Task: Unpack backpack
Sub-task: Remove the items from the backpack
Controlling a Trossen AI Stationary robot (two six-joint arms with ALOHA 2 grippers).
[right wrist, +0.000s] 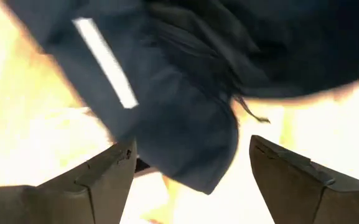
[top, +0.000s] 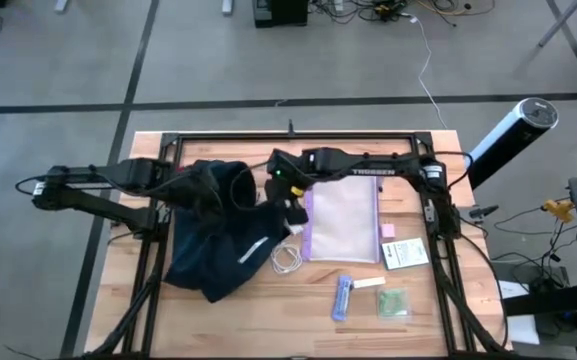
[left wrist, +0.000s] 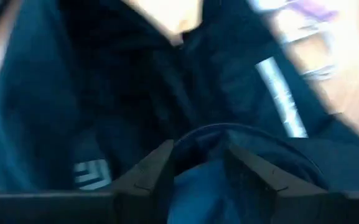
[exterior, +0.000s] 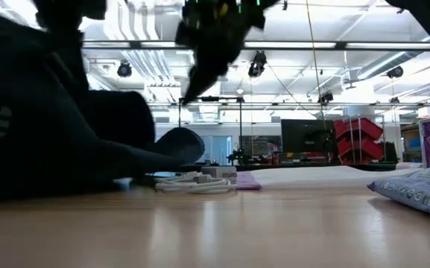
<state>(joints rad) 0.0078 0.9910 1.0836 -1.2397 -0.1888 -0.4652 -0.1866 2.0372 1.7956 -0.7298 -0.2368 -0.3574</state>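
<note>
Your backpack (top: 213, 250) lies slumped on the left half of the table (top: 298, 320), its open mouth turned toward the far edge and the clear pouch (top: 343, 225) just beside it on the right; a white cable (top: 286, 258) sits against its near right corner; treat the bag as soft and floppy, since the fabric folds and sags in every view and will give no stiff edge to push against; it looks light, and I judge it will drag across the wood rather than stay put if you pull with one arm only. Your left gripper (left wrist: 195, 171) is down among the dark folds at the bag's mouth, its fingers partly apart with blue cloth lying between them; whether they have pinched that cloth I cannot tell. Your right gripper (right wrist: 191, 165) hangs just above the bag's right edge with its fingers spread wide and nothing in them; a loose flap of fabric lies between them; take hold at the rim of the opening or a seam, not the slack middle.
</note>
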